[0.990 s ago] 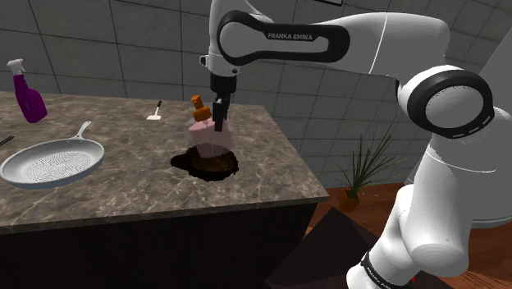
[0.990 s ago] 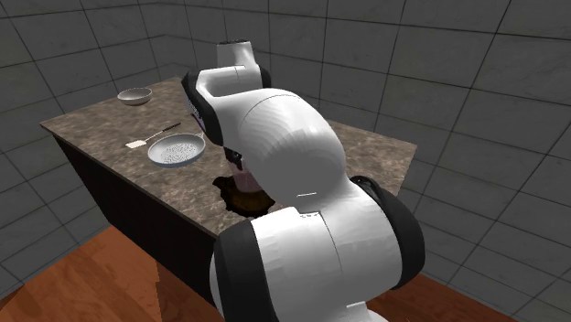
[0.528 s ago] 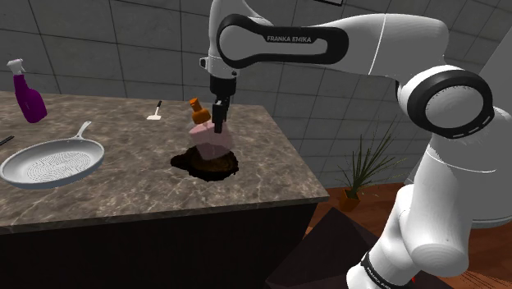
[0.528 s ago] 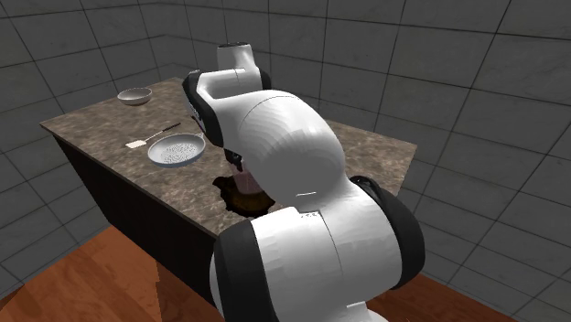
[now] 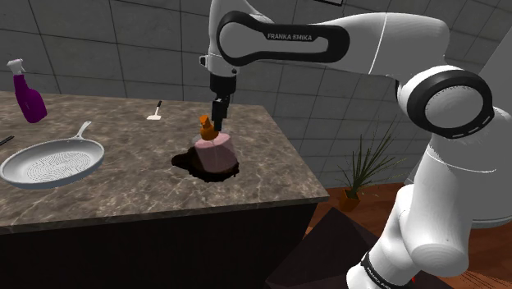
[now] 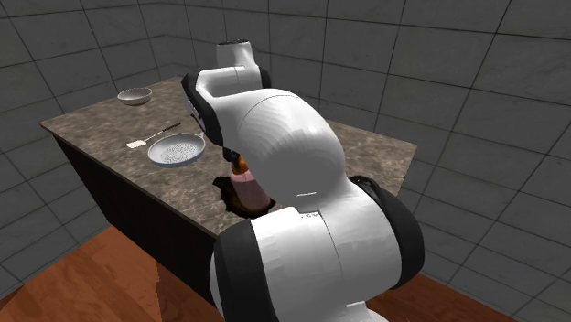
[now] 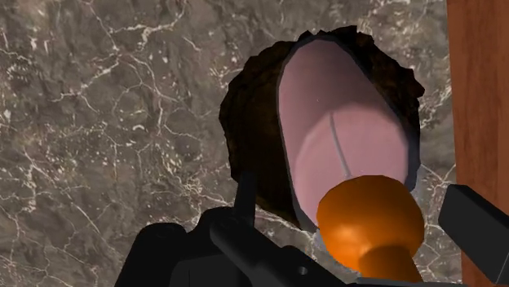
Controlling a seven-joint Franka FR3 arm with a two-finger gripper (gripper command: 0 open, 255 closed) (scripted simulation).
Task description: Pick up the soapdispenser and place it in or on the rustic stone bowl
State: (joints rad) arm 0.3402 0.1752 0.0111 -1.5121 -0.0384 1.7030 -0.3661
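Now: gripper (image 5: 218,117) open over the soap dispenser (image 5: 215,153), which stands in the bowl (image 5: 185,162).
Fingers (image 7: 477,224) apart, one on each side of the orange pump (image 7: 371,220); a gap shows on one side, and contact on the other side cannot be told. Pink body upright, base down in the dark, rough bowl, hiding the bowl's inside. In the second exterior view the arm covers most of the bowl. The bowl sits on the marbled counter (image 5: 123,189) near its edge, wooden floor (image 7: 481,81) beyond. Bare counter lies around the bowl; frying pan (image 5: 53,162) and purple spray bottle (image 5: 29,94) are well apart, toward the shoulder view's left.
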